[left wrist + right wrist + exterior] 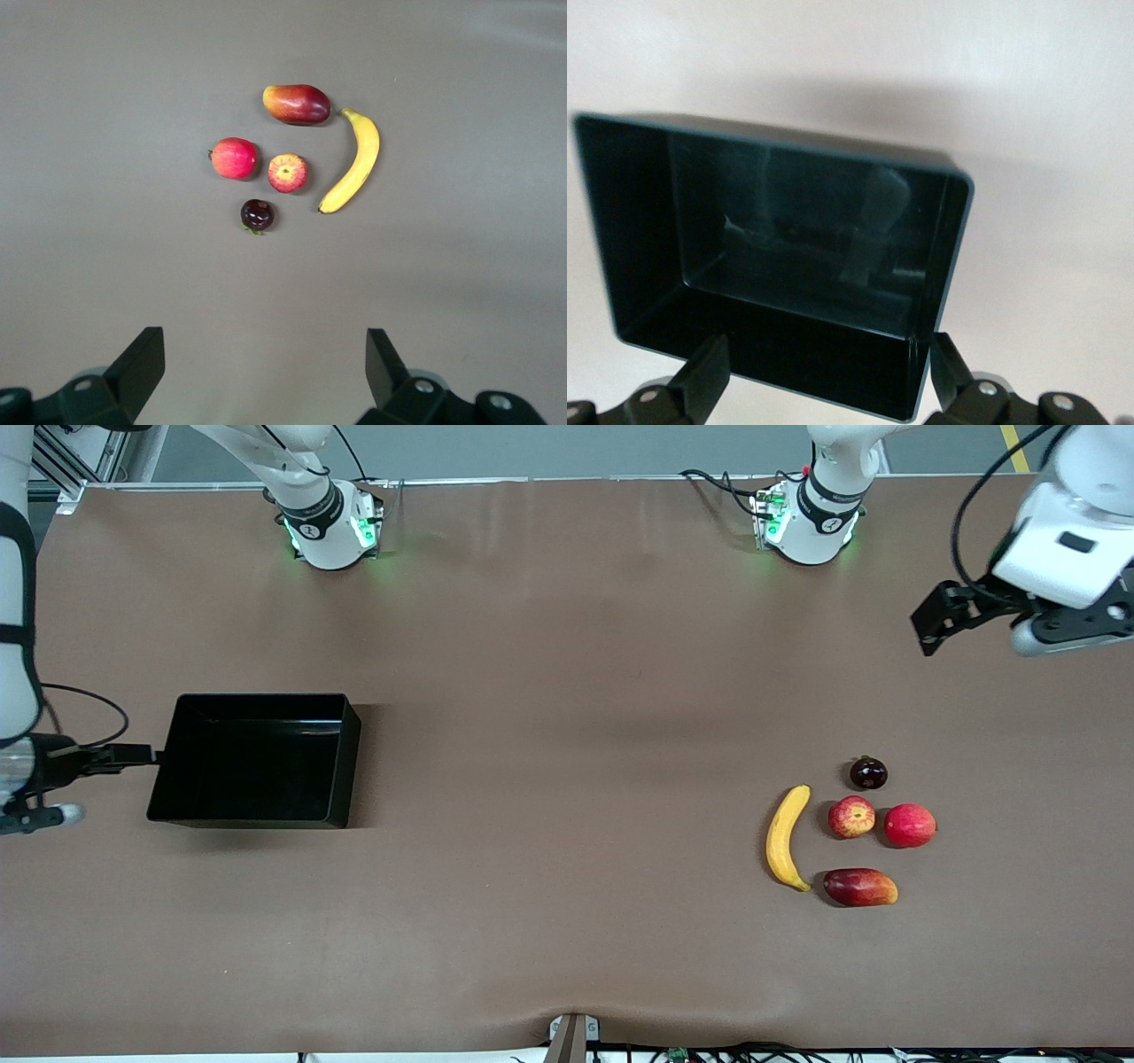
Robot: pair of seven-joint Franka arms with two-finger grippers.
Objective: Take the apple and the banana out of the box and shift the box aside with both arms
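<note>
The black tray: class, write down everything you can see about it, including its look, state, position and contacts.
The black tray is rectangular, glossy dark plastic, with walls all round and nothing inside. It sits flat on the brown table toward the right arm's end, well apart from the fruits. Its shiny floor mirrors the right gripper, which is in the air well above the tray, off that end; the right wrist view shows the open fingers seeming to flank the near wall, but they do not touch it.
</note>
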